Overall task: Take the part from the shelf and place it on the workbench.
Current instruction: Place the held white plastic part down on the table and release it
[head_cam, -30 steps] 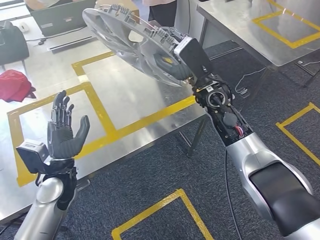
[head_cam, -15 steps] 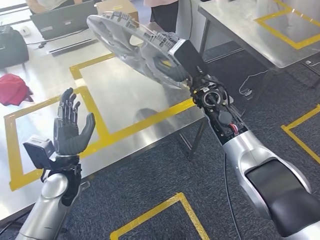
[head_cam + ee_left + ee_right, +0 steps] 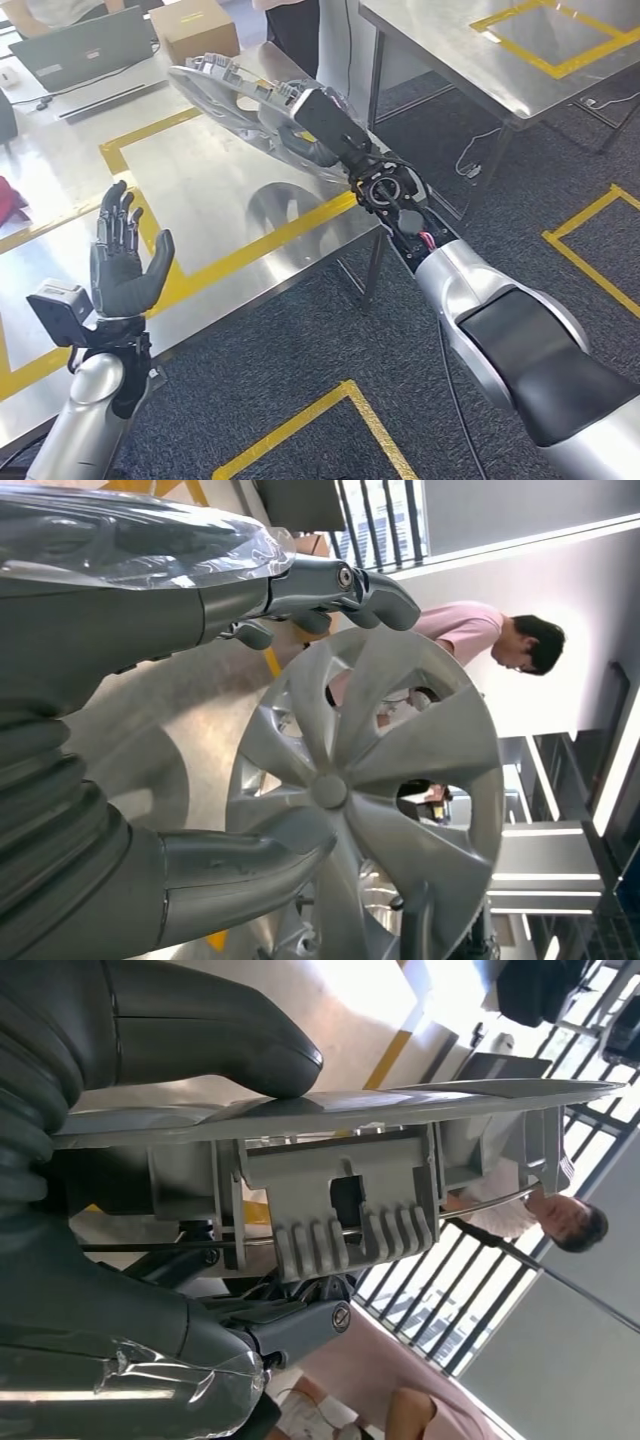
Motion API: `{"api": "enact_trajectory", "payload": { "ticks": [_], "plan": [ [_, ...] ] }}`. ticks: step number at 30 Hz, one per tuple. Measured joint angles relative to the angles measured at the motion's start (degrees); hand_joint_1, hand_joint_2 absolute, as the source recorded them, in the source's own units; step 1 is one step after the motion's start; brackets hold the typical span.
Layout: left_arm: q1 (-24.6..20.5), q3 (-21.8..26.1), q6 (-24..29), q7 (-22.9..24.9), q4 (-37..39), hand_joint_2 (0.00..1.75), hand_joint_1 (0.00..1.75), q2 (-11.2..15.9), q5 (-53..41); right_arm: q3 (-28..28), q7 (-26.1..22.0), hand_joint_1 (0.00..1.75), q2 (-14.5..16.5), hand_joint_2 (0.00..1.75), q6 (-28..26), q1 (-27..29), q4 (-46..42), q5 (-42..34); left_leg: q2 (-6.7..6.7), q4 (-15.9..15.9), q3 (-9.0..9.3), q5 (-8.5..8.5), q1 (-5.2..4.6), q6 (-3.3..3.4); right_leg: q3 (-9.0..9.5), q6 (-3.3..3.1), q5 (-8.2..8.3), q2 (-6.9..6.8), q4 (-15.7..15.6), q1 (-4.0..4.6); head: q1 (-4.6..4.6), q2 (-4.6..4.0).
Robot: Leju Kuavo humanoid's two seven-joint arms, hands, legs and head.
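The part is a silver wheel cover point(image 3: 226, 95), held tilted in the air above the steel workbench point(image 3: 226, 200). My right hand point(image 3: 306, 140) grips its near rim, thumb on one face and fingers on the other. The right wrist view shows the cover's rim point(image 3: 340, 1110) edge-on with its clips, clamped by my right hand point(image 3: 226, 1055). My left hand point(image 3: 121, 260) is raised over the bench's near edge, fingers spread, holding nothing. In the left wrist view the spoked face of the cover point(image 3: 362, 790) lies beyond my left hand point(image 3: 249, 720).
Yellow tape point(image 3: 241, 255) marks rectangles on the bench. A laptop point(image 3: 75, 45) and a cardboard box point(image 3: 195, 28) stand at its far side. A second steel table point(image 3: 490, 60) is on the right. A person point(image 3: 298, 25) stands behind the bench. A red cloth point(image 3: 7, 200) lies at left.
The whole picture has shifted, so the camera moved. My right hand has carried the wheel cover lower and further over the bench. My left hand stays raised and spread.
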Motion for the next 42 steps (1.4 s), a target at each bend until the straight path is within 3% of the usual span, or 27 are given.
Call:
{"api": "enact_trajectory", "payload": {
  "ticks": [2,4,32,42],
  "plan": [
    [0.0,-0.1,0.0,-0.2,0.3,1.75,0.00,-0.2,0.2,0.3,0.0,1.75,0.6,1.75,-0.2,-0.6,1.8,0.9,0.01,-0.1,0.01,-0.04,0.13,-0.88,0.00,-0.11,0.01,-0.04,0.0,0.06,-0.01,0.00],
    [0.0,-0.1,0.1,-0.3,0.6,1.75,0.00,-0.3,0.3,0.7,0.0,1.75,1.2,1.75,-0.3,-1.1,3.3,1.5,0.00,-0.1,-0.01,-0.05,0.17,-1.32,0.01,-0.19,0.04,-0.07,0.0,0.07,0.00,0.00],
    [-1.7,-0.9,-0.1,-3.4,4.0,1.75,0.00,-1.8,2.0,6.2,0.8,1.75,8.8,1.75,-4.3,-2.7,11.7,9.9,-0.05,0.7,-0.30,-0.26,-0.19,-1.01,0.18,-0.04,0.17,-0.18,-0.1,-0.03,0.04,0.00],
    [-2.4,-0.9,-2.0,-4.6,5.1,1.75,0.00,-2.0,3.2,9.1,3.2,1.75,10.0,1.75,-0.4,-2.6,13.4,16.1,-0.04,0.7,-0.28,-0.27,-0.19,-1.00,0.20,-0.03,0.17,-0.17,-0.1,-0.03,0.04,0.00]
  ]
}}
